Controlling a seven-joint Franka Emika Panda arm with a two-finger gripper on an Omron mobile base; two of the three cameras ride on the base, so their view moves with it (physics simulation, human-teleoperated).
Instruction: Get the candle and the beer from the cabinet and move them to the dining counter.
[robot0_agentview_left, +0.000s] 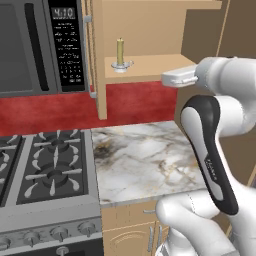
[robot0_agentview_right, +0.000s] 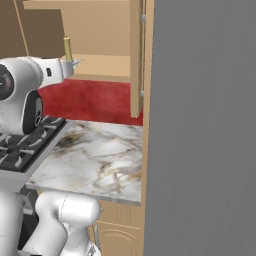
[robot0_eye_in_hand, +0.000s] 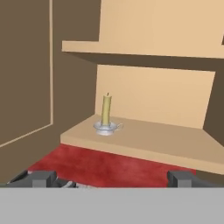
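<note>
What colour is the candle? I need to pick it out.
Pale yellow-olive candle in a silver holder; clearest in the hand view.

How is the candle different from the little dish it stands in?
The candle is a slim, tall, pale yellow stick; the holder is low, wide and round. The candle looks dull and waxy, while the holder is shiny silver with a small handle sticking out. Both stand together, upright, on the bottom board of the open cabinet.
</note>
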